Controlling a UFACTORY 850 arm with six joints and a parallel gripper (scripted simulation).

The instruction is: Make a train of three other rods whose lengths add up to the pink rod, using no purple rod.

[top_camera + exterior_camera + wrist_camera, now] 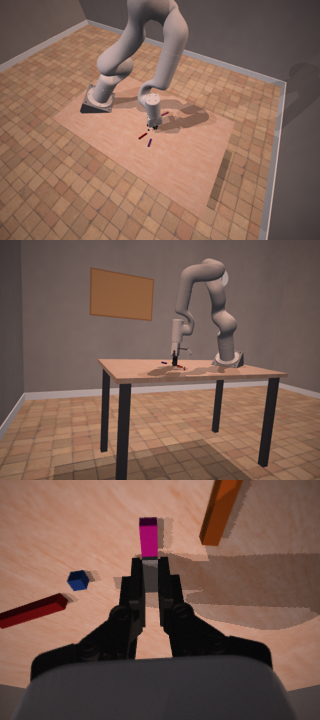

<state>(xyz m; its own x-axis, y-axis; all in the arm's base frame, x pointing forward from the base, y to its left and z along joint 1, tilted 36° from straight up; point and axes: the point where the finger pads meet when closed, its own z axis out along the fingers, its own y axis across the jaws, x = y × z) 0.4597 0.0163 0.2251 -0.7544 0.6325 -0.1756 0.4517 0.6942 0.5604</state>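
Observation:
My gripper (155, 127) (174, 365) (150, 572) is shut on the grey rod (150, 576), low at the table. The grey rod points along the magenta rod (149, 541), which lies just beyond the fingertips; their ends look close or touching, and a small gap cannot be judged. The blue rod (148, 129) (78, 580) lies left of the fingers in the wrist view. The orange rod (180, 366) (218, 512) lies at the upper right there, turned slightly. The pink rod (164, 113) (184, 368) lies apart behind the gripper in the top view.
The red rod (142, 135) (34, 611) lies near the blue one, slanted, at the left of the wrist view. The purple rod (149, 142) (163, 362) lies farther off. The arm's base stands on the table (180, 165) (201, 378). No lime, green or turquoise rod shows.

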